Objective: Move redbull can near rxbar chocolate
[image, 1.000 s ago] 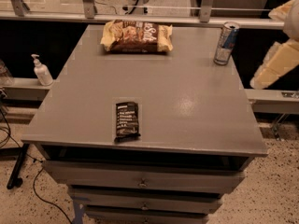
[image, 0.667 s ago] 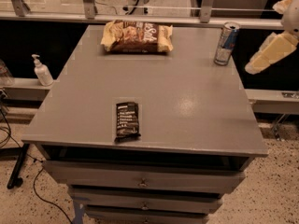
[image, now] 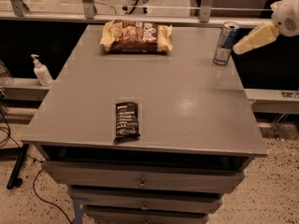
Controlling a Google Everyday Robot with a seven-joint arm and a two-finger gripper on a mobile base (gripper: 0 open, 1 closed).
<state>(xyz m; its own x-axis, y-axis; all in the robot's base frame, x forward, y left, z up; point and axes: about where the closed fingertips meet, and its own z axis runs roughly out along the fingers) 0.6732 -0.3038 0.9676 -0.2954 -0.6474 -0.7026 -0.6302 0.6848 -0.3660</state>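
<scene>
The redbull can point(image: 225, 43) stands upright near the back right corner of the grey table point(image: 187, 111). The rxbar chocolate point(image: 126, 121), a flat black bar with white text, lies near the table's front edge, left of centre. My gripper point(image: 240, 47) comes in from the right edge of the view, its pale yellow tip just right of the can, level with the can's middle. It holds nothing that I can see.
A tan and brown snack bag point(image: 136, 36) lies at the back centre of the table. A white pump bottle point(image: 41, 71) stands on a ledge to the left. Drawers point(image: 140, 183) sit below the table's front edge. A rail runs behind the table.
My gripper has moved to the left and toward the back, from beside the table's right edge to right next to the can. The can, bar and bag have not moved.
</scene>
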